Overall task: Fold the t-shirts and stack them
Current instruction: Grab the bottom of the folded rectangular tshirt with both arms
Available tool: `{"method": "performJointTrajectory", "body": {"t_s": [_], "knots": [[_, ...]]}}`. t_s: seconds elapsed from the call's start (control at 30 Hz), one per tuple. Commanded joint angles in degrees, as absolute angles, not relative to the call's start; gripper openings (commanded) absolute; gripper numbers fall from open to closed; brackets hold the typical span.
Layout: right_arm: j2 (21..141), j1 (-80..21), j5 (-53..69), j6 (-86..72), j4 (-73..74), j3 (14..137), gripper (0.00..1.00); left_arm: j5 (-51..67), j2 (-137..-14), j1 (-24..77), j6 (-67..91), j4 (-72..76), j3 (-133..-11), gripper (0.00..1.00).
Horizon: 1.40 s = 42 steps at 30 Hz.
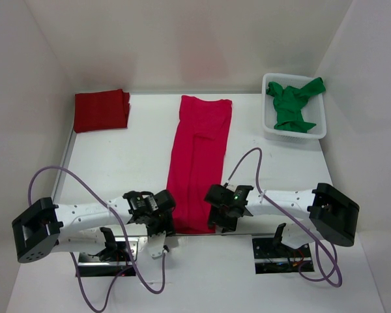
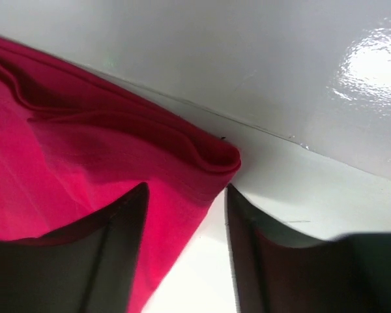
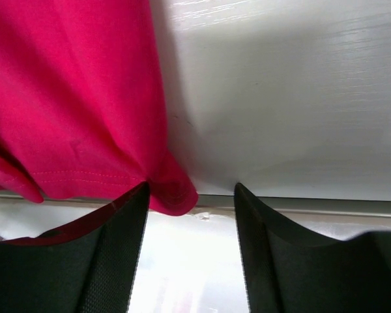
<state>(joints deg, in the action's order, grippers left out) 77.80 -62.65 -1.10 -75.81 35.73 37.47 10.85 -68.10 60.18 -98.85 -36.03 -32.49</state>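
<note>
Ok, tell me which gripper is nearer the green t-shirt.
Right. The right gripper is at the crimson t-shirt's near right corner, nearer the green t-shirt in the basket; the left gripper is at its near left corner, farther away.

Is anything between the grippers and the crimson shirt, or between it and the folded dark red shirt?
Nothing visible. The left gripper and right gripper sit at the near corners of the crimson shirt, jaws open; only bare table separates it from the dark red shirt.
</note>
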Motion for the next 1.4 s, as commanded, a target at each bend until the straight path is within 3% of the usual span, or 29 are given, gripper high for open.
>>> {"method": "performJointTrajectory", "body": {"t_s": [0.0, 0.1, 0.13, 0.17, 0.23, 0.27, 0.33, 0.37, 0.6, 0.8, 0.9, 0.93, 0.97, 1.03, 1.13, 1.23, 1.33, 1.37], "knots": [[77.25, -63.28, -0.53, -75.15, 32.70, 36.91, 0.59, 14.85, -69.16, 60.29, -99.93, -36.04, -31.90, 0.56], [78.48, -63.28, 0.53, -74.53, 31.99, 36.91, 0.43, 16.08, -69.17, 60.29, -99.24, -35.33, -31.90, 0.48], [78.49, -63.28, 0.53, -74.53, 31.47, 36.91, 0.35, 16.69, -69.17, 60.29, -99.23, -34.81, -31.90, 0.44], [78.49, -63.28, 0.53, -74.53, 31.46, 36.91, 0.18, 16.70, -69.17, 60.29, -98.45, -34.02, -31.90, 0.41], [78.49, -63.28, 0.53, -74.53, 32.16, 36.91, 0.04, 18.18, -69.69, 60.29, -95.90, -32.26, -31.90, 0.36], [78.49, -63.28, 0.53, -74.53, 32.17, 36.22, 0.00, 18.80, -69.70, 60.29, -94.58, -31.47, -31.90, 0.28], [77.01, -61.53, 0.00, -74.53, 34.09, 35.60, 0.00, 20.39, -69.70, 60.29, -91.24, -28.58, -32.52, 0.09], [76.12, -60.83, -0.52, -74.53, 34.80, 34.90, 0.00, 20.39, -69.70, 60.29, -90.45, -27.69, -32.52, 0.05], [64.70, -54.67, -2.46, -73.48, 39.37, 30.77, 0.00, 21.53, -70.22, 60.29, -89.74, -25.84, -32.52, 0.05], [61.61, -54.14, -0.70, -72.95, 37.09, 29.09, 0.00, 23.37, -70.75, 60.29, -87.01, -25.84, -33.75, 0.05], [63.62, -54.14, 0.53, -71.02, 36.39, 29.09, 0.15, 24.69, -70.75, 60.29, -83.77, -25.23, -34.28, 0.05], [64.33, -54.14, 1.05, -70.49, 36.39, 29.61, 0.37, 24.70, -71.27, 60.29, -82.89, -25.22, -34.28, 0.05], [65.03, -54.14, 1.66, -69.44, 36.39, 30.14, 0.48, 25.39, -71.28, 60.29, -81.66, -25.22, -34.28, 0.05], [66.18, -54.14, 2.28, -68.74, 36.39, 30.15, 0.59, 25.93, -71.28, 60.29, -81.65, -25.22, -34.28, 0.05], [66.97, -54.14, 2.90, -68.73, 36.39, 30.15, 0.59, 25.22, -71.28, 60.29, -81.65, -25.84, -34.28, 0.05], [66.97, -54.14, 4.04, -68.20, 35.77, 30.15, 0.51, 24.61, -71.28, 60.29, -82.88, -27.51, -33.66, 0.05], [68.11, -54.14, 4.66, -67.59, 35.77, 30.15, 0.28, 25.22, -71.28, 60.29, -82.27, -27.51, -33.66, 0.05], [68.12, -54.14, 4.66, -67.59, 35.77, 30.15, 0.14, 25.75, -71.28, 60.29, -80.87, -27.51, -34.18, 0.05]]}}
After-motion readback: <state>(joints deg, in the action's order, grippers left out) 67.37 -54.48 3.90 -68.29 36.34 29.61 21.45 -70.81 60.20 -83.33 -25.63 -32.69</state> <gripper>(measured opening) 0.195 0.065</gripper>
